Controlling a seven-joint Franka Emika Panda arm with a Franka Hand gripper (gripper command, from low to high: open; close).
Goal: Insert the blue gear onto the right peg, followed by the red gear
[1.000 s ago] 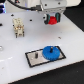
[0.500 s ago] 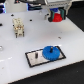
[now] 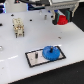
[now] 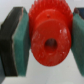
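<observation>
The blue gear [image 3: 51, 52] lies flat on the right part of the black-bordered pale plate [image 3: 34, 61]. The right peg is visible only as a dark tip in the gear's middle. A thin dark pin [image 3: 36, 56] stands on the plate's left part. My gripper [image 3: 60, 18] hangs high at the exterior view's back right, well above and beyond the plate. It is shut on the red gear [image 3: 62, 20]. In the wrist view the red gear [image 4: 47, 39] fills the middle, clamped between the teal pads [image 4: 20, 42], with its hub hole facing the camera.
A small wooden frame-like object [image 3: 18, 27] stands at the exterior view's back left on the white table [image 3: 15, 55]. The table's front edge runs just below the plate.
My gripper has moved a little toward the exterior view's right with the red gear in it. The blue gear and plate have not moved.
</observation>
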